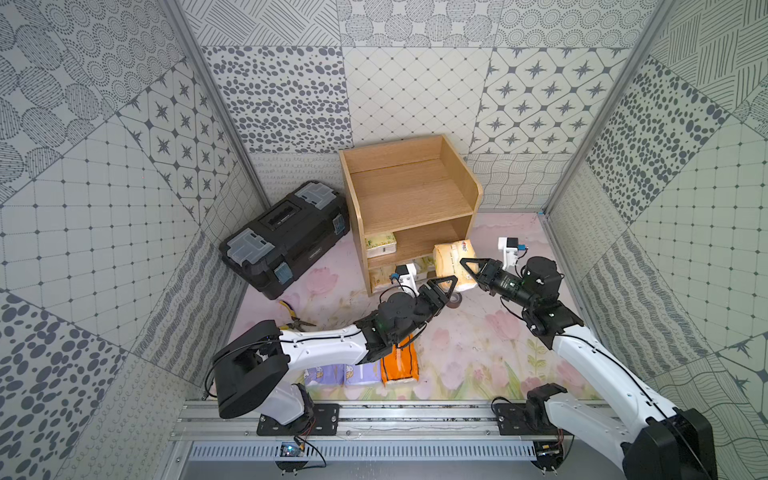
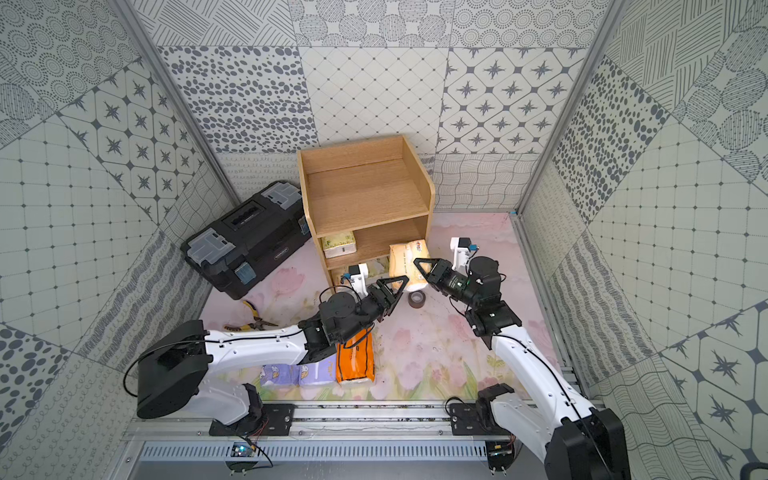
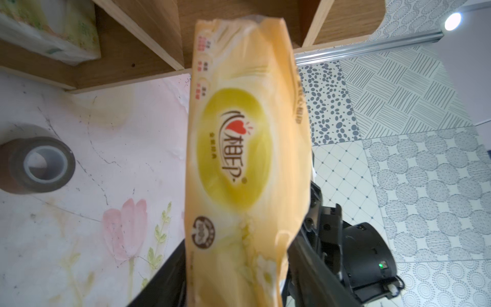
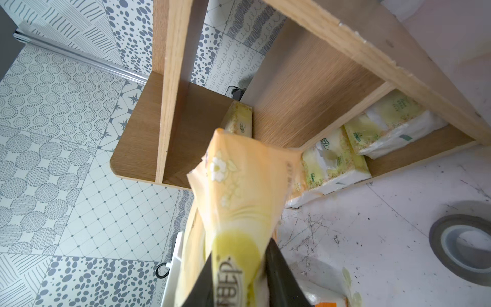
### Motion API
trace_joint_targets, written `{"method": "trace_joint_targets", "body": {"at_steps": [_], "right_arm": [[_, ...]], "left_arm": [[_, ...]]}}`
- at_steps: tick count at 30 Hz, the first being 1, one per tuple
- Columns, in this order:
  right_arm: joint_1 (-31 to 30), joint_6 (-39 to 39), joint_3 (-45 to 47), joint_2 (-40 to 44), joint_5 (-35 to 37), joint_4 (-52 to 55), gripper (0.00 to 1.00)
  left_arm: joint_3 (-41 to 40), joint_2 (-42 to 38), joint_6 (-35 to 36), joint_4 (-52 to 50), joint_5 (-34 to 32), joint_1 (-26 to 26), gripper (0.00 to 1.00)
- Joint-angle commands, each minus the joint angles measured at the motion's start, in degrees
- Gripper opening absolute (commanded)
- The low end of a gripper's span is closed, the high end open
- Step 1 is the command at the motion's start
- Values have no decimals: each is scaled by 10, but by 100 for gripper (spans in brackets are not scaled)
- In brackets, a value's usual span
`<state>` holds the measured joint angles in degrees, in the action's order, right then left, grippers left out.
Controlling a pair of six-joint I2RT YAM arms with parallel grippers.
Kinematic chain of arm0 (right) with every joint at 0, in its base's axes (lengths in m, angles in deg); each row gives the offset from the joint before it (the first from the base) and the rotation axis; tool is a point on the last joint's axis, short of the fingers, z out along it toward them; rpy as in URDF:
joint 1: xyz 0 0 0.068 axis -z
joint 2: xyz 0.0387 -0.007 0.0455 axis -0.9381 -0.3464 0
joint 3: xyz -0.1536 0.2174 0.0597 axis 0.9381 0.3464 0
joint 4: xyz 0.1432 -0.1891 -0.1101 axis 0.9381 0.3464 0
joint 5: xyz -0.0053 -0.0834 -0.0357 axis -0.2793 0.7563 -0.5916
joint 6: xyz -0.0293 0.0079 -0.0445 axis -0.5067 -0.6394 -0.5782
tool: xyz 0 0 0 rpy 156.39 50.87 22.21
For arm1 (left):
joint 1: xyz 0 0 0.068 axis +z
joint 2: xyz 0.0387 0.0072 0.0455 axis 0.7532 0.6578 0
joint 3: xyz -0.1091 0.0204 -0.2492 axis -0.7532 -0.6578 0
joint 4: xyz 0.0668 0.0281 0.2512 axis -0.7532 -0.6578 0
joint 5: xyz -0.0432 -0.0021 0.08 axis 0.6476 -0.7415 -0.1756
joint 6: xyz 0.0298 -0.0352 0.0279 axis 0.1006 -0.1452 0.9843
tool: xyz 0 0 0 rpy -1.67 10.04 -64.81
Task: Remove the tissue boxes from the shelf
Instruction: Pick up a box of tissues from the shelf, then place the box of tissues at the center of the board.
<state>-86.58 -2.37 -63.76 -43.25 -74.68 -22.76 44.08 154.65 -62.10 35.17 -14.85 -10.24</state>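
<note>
cream, crinkly plastic-wrapped tissue pack (image 1: 451,259)

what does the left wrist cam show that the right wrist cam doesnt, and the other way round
Left wrist only: the red heart logo printed on the yellow tissue pack, and the right arm behind it.
Right wrist only: two tiers of the wooden shelf at once, a cream-green pack on the upper and two lower packs side by side beneath.
Both: that yellow tissue pack, the shelf, the grey tape roll and the floral mat. The left wrist also catches one shelved pack, tier unclear.
</note>
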Motion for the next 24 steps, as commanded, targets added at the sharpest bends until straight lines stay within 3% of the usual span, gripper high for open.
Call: {"method": "trace_joint_targets", "body": {"at_steps": [1, 4, 12, 18, 24], "right_arm": [[1, -17, 12, 38, -18, -19, 21], [2, -38, 20, 77, -8, 39, 19], [-23, -67, 88, 201, 22, 211, 16], [-115, -64, 131, 250, 113, 295, 16], [-252, -24, 179, 184, 217, 225, 19]], "left_arm": [[-16, -65, 50, -112, -22, -10, 87], [-57, -128, 61, -170, -48, -10, 93], [-105, -283, 144, -380, -97, -13, 94], [-132, -351, 154, -461, -137, -13, 96], [-170, -404, 107, -495, -167, -13, 96]]}}
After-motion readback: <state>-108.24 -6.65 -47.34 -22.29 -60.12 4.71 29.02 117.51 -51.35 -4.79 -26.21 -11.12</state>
